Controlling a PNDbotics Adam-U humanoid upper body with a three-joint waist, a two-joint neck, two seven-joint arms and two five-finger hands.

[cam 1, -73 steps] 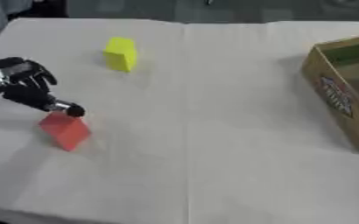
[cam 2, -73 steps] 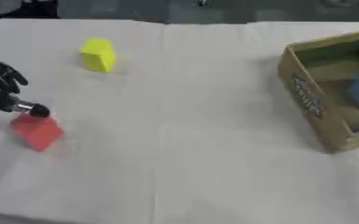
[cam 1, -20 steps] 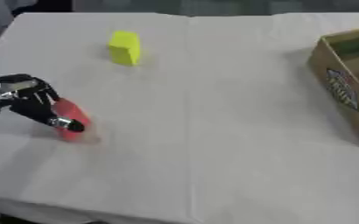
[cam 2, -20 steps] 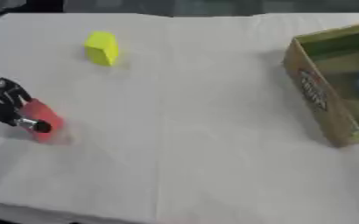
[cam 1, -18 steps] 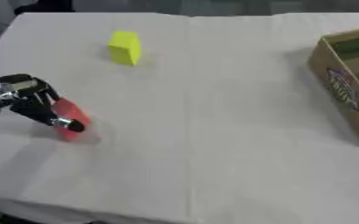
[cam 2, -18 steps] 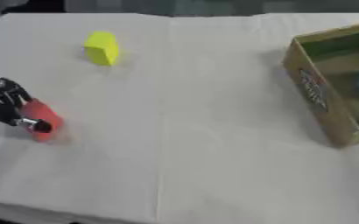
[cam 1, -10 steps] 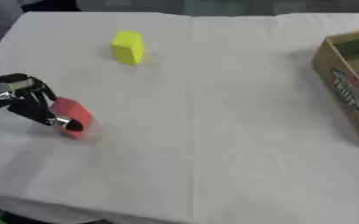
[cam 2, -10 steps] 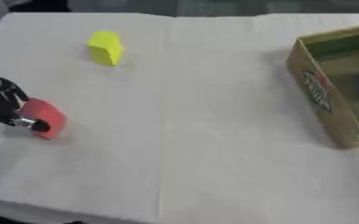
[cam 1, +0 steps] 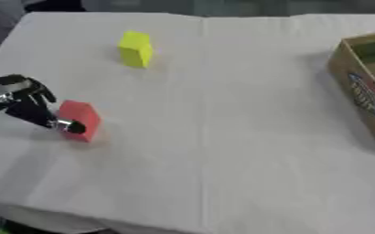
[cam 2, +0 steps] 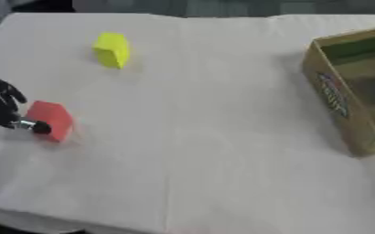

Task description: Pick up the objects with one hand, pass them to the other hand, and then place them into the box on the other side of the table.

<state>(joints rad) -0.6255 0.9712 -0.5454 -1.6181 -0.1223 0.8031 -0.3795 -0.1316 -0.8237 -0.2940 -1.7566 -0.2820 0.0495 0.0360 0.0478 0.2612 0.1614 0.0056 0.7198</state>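
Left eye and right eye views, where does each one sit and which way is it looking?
Left eye view: in the head, looking down at the table; the left hand shows, fingers on the red block.
Right eye view: beside it, same downward look; more of the box shows.
Shared: the red block, the yellow block, the box, the left hand.

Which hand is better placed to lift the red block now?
Left: the left hand is already at the red block, a finger touching its front face. The right hand is not in view.
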